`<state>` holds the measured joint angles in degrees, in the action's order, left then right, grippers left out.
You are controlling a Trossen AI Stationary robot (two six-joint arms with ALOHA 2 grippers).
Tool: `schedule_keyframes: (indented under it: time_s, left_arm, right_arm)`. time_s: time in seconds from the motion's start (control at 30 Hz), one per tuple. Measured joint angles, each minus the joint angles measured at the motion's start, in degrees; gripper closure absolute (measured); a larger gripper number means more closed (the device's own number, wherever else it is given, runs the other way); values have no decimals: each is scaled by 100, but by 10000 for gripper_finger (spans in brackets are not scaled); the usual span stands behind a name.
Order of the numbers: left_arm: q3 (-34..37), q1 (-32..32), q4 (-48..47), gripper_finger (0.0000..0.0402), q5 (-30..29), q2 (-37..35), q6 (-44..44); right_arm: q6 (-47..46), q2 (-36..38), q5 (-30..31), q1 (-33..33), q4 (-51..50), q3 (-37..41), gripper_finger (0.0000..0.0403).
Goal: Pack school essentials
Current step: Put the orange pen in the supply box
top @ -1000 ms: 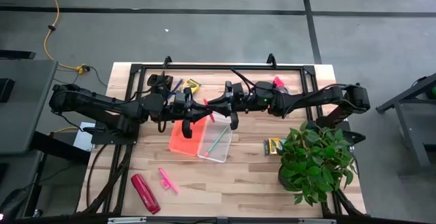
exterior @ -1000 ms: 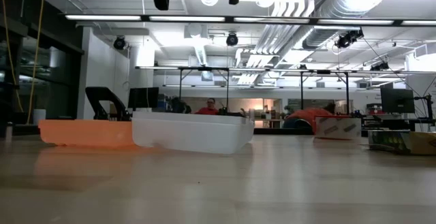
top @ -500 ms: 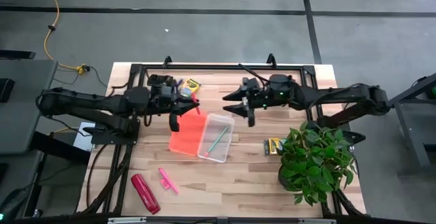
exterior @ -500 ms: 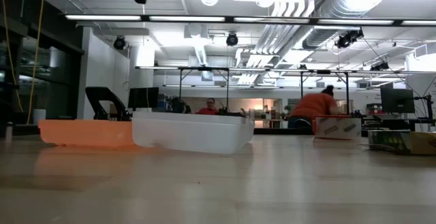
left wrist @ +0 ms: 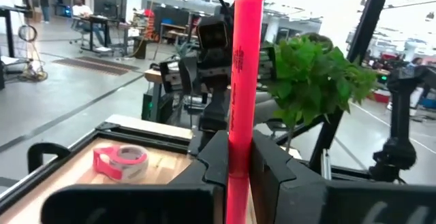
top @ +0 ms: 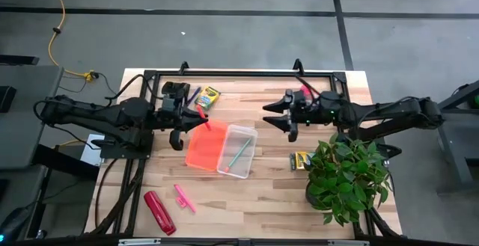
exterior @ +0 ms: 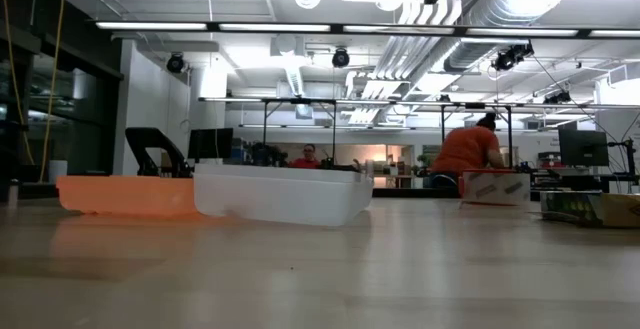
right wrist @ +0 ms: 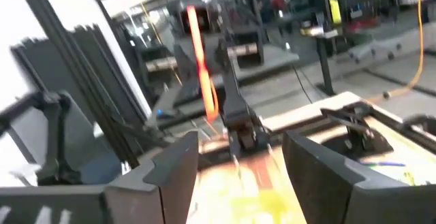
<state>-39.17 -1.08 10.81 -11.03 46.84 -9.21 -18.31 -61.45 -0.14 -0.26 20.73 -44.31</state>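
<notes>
Pink pencil (left wrist: 244, 81), upright, clamped between the closed fingers (left wrist: 216, 159) of the left gripper (top: 191, 123). High view: left arm reaches in nearly level from the left edge of the surface (top: 262, 194), its gripper just left of the orange lid (top: 203, 147), the pencil's tip over the lid's upper edge.

Right gripper (top: 278, 116) held above the surface, right of the clear box (top: 237, 150); arm stretched long from the right side, roughly level. Its fingers (right wrist: 174, 164) are about half open with nothing between them.

Clear box beside the lid, touching it, with a green pencil (top: 239, 153) lying slantwise inside. One crayon box (top: 207, 96) near the far edge, behind the left gripper. Second crayon box (top: 300, 159) on the surface just left of the potted plant (top: 347, 175). Short pink marker (top: 183, 198) and a long red object (top: 159, 211) lie near the front left, well apart from both grippers. Pink tape roll (left wrist: 120, 163) shows in the left wrist view.

Low view: box (exterior: 283, 194) and lid (exterior: 125, 195) rest flat; a person in orange (exterior: 469, 153) stands in the room beyond.
</notes>
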Motion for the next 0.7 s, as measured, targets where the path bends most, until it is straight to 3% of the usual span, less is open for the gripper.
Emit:
schedule_keyframes:
  time_s: [0.27, 0.7]
  left_arm:
    - [445, -66, 705, 386, -166, -17, -156]
    - [447, -66, 684, 382, -163, -18, -160]
  right_arm:
    - [259, 113, -4, 1, 263, 130, 196]
    - [779, 113, -4, 1, 261, 130, 196]
